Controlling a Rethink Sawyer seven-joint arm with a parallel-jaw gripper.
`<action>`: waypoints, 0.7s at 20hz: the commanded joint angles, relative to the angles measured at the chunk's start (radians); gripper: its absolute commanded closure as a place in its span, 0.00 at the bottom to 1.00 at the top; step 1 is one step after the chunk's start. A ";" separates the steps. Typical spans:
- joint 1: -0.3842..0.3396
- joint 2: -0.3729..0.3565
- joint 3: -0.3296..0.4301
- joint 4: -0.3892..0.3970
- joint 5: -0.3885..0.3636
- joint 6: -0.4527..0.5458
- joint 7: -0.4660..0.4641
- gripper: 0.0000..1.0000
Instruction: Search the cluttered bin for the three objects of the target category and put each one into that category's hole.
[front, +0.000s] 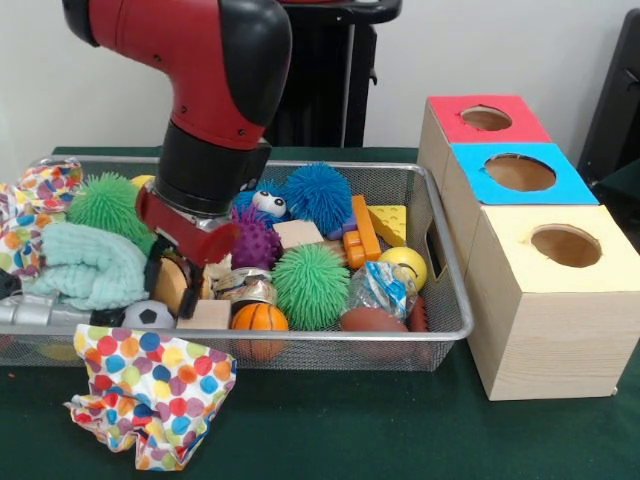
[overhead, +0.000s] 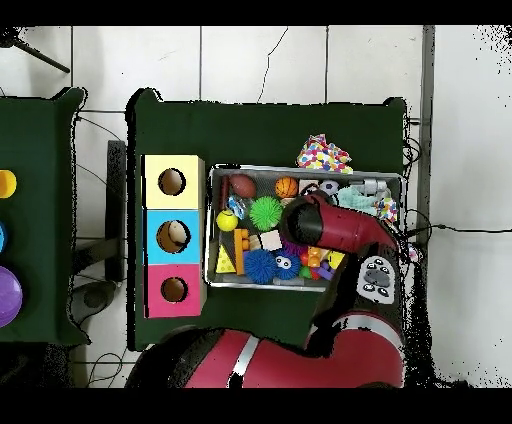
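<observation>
Reaching down into the wire bin (front: 440, 290), the red and black arm (front: 215, 90) is lowering its gripper (front: 180, 285) among the clutter at the bin's left-centre, its fingers open around a tan wooden block (front: 172, 285). Toys are crowding around it: a green spiky ball (front: 311, 285), a blue fuzzy ball (front: 317, 195), a small basketball (front: 259, 318), a brown football (front: 372, 320) and a yellow ball (front: 404, 264). Three wooden boxes with red (front: 487, 118), blue (front: 519, 172) and yellow (front: 565, 245) holed tops are sitting just beside the bin, and a polka-dot cloth (front: 150, 395) is lying in front.

green table (front: 330, 420) | on it: wire bin (front: 440, 330), three-hole box (front: 545, 330), polka-dot cloth (front: 150, 395)
</observation>
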 joint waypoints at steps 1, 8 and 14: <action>0.014 0.013 -0.068 -0.025 -0.046 0.119 0.025 0.00; -0.055 -0.014 -0.096 -0.060 -0.063 0.288 -0.073 0.00; -0.082 -0.020 -0.106 -0.109 -0.085 0.360 -0.085 0.00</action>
